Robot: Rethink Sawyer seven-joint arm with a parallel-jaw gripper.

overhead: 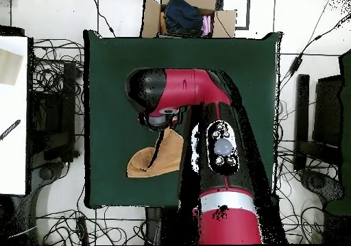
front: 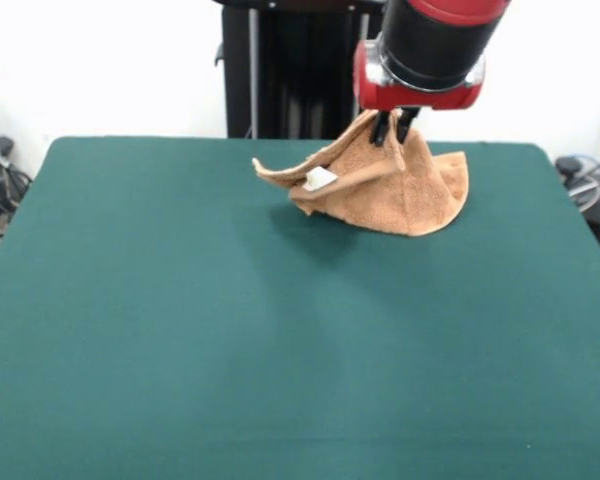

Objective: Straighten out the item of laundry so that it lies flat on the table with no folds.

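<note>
The orange-tan towel [front: 400, 185] hangs in a peaked, folded heap at the far side of the green table [front: 230, 340], its lower edge resting on the cloth. A flap with a small white label [front: 319, 179] sticks out to the left. My gripper [front: 394, 128] is shut on the towel's top and holds it lifted. In the overhead view the towel [overhead: 154, 161] shows below the arm's wrist [overhead: 164, 96], near the table's [overhead: 110, 85] lower left part; the gripper itself is visible there at the end of the arm.
The robot's pedestal [front: 290, 70] stands behind the table's far edge. In the overhead view a cardboard box with clothes [overhead: 186, 14] sits beyond the table's top edge. Cables lie on the floor around the table, and a white surface [overhead: 12, 113] is at the left.
</note>
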